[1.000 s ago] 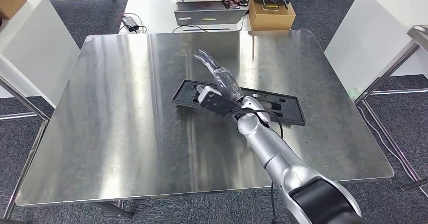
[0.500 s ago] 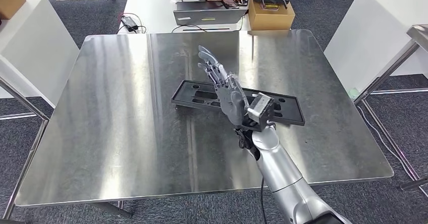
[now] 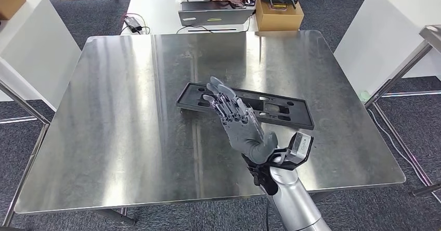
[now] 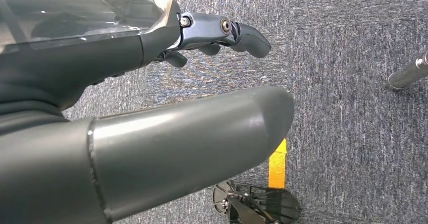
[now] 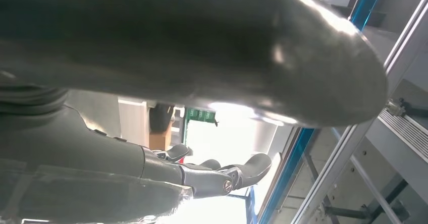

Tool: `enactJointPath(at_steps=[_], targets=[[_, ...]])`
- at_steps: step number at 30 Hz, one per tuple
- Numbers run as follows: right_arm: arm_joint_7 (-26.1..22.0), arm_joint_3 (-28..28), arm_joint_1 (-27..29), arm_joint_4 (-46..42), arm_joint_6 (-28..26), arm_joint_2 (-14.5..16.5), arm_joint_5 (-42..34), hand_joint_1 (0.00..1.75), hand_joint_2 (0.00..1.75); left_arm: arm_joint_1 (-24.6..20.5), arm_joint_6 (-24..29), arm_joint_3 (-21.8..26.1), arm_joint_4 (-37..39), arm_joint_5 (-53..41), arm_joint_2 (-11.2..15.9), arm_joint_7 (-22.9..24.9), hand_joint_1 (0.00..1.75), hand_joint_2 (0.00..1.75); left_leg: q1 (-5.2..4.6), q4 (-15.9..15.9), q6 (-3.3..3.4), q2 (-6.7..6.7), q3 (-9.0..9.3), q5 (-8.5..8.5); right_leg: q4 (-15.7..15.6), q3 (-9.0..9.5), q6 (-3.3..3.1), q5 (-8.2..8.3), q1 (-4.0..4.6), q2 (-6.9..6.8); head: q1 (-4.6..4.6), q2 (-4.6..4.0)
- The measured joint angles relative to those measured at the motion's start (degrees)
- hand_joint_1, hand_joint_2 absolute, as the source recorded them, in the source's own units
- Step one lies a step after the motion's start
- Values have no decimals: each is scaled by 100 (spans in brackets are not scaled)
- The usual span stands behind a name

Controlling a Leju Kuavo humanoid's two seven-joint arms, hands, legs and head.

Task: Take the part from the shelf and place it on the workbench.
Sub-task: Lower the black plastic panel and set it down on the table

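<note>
Hovering above the steel workbench (image 3: 130,137), my right hand (image 3: 242,127) is spread and empty, while the black slotted part (image 3: 244,105) lies flat just beyond my fingertips, long axis running left to right.

part (image 3: 244,103) on workbench (image 3: 119,137) centre | right hand (image 3: 244,129) raised before it
</note>
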Motion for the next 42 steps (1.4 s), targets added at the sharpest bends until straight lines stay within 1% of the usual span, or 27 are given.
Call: enactJointPath(at_steps=[8,11,13,15,16,17,19,20,21,22,23,24,25,26,27,28,30,31,32,34,35,36,37,38,40,41,42], targets=[[-10,-1,47,-64,38,-25,-11,0,0,-3,-21,1,-1,0,1,-6,0,0,-6,5,8,0,-1,-7,-3,1,3,1,-7,0,0,0],[-14,-4,48,-61,83,-32,-31,0,0,-4,-67,4,-2,2,9,-44,0,0,-31,20,47,-1,-3,-38,-15,11,22,-1,-43,0,-1,0],[-16,-9,47,-60,113,-33,-40,0,0,-4,-83,12,-2,7,15,-79,0,0,-46,13,81,-2,7,-26,-20,21,52,8,-61,0,-3,0],[-22,-27,46,-59,134,-36,-46,0,0,-8,-93,24,-2,7,15,-109,0,0,-28,-57,148,12,51,32,53,-3,70,-49,-64,-4,-1,0],[-27,-40,47,-58,142,-40,-47,0,0,-12,-98,30,-2,5,15,-121,0,0,-16,-96,179,22,73,60,206,-66,51,-154,-61,-7,4,0],[-33,-55,49,-56,146,-48,-48,0,0,-17,-103,32,-2,2,15,-130,0,0,-2,-128,204,33,89,82,476,-183,21,-312,-62,-11,9,0],[-46,-81,69,-42,149,-72,-50,0,0,-22,-111,37,-2,-3,17,-142,0,0,-8,-135,217,42,82,91,1258,-516,-26,-670,-68,-13,16,0],[-49,-92,86,-30,150,-86,-50,0,0,-23,-113,38,-2,-4,17,-144,0,0,-9,-134,214,43,75,93,1566,-641,-16,-776,-71,-13,16,0],[-52,-99,101,-19,150,-98,-50,0,0,-22,-114,41,-2,-6,17,-146,0,0,-7,-133,207,43,69,97,1695,-677,15,-799,-75,-14,17,0],[-55,-103,112,-11,151,-108,-50,0,0,-21,-114,43,-2,-8,16,-150,0,0,-1,-131,194,43,66,101,1580,-592,66,-726,-89,-17,17,0],[-60,-107,116,-6,152,-115,-48,0,0,-21,-114,45,-2,-8,14,-158,0,0,11,-126,173,41,65,105,1237,-395,126,-586,-110,-24,17,0],[-67,-111,115,-4,152,-120,-44,0,0,-22,-114,47,-3,-9,15,-173,0,0,17,-116,138,38,59,106,790,-150,175,-455,-134,-36,19,0],[-75,-119,117,-4,153,-124,-39,0,0,-24,-116,49,-4,-9,16,-192,0,0,18,-104,93,32,47,109,437,61,190,-328,-129,-28,20,0],[-89,-131,123,-4,153,-129,-36,0,0,-24,-119,51,-5,-9,20,-213,0,0,11,-84,50,27,37,114,197,188,177,-252,-122,-18,22,0],[-98,-147,131,-2,153,-135,-31,0,0,-26,-125,53,-6,-9,25,-234,0,0,1,-65,13,20,22,121,110,229,139,-226,-108,-2,20,0],[-107,-163,143,0,153,-142,-26,0,0,-27,-135,54,-6,-9,29,-253,0,0,-2,-54,-17,14,9,136,138,210,94,-201,-90,19,19,0],[-118,-191,166,6,153,-156,-16,0,0,-27,-160,55,-7,-26,39,-283,0,0,24,0,-61,13,-38,98,133,156,4,-176,-122,19,13,0],[-125,-197,180,11,153,-161,-9,0,0,-27,-169,55,-7,-39,45,-292,0,0,40,114,-83,20,-95,-22,132,129,-46,-148,-129,16,13,0],[-133,-201,197,22,154,-166,0,0,0,-28,-174,55,-7,-51,48,-298,0,0,53,348,-102,27,-190,-224,128,96,-100,-117,-133,10,9,0],[-157,-204,241,75,167,-176,17,0,0,-29,-175,55,-7,-61,50,-308,0,0,57,1078,-132,35,-451,-717,134,22,-185,-64,-99,-4,6,0],[-166,-204,265,120,179,-181,22,0,0,-29,-174,55,-7,-61,50,-313,0,0,56,1412,-139,34,-550,-878,137,-16,-212,-41,-80,-12,5,0],[-172,-204,284,171,193,-185,23,0,0,-28,-174,55,-7,-61,50,-318,0,0,55,1584,-133,34,-569,-932,140,-51,-230,-18,-60,-18,5,0],[-174,-203,297,220,204,-185,24,0,0,-28,-173,55,-7,-61,51,-322,0,0,53,1542,-114,34,-477,-880,142,-81,-236,4,-41,-21,4,0],[-175,-203,305,261,210,-181,25,0,0,-30,-173,55,-7,-63,53,-325,0,0,47,1280,-80,33,-272,-746,144,-104,-238,27,-25,-20,4,0],[-175,-203,306,313,211,-163,26,0,0,-44,-174,55,-7,-71,67,-316,0,0,22,474,13,28,271,-490,147,-132,-219,66,6,-18,5,0],[-172,-203,305,328,203,-153,29,0,0,-53,-177,55,-7,-78,75,-308,0,0,3,171,41,25,461,-426,147,-141,-194,88,12,-21,8,0],[-167,-203,306,342,183,-139,32,0,0,-61,-182,55,-7,-83,83,-301,0,0,-20,1,58,23,557,-408,146,-149,-161,110,13,-27,9,0]])
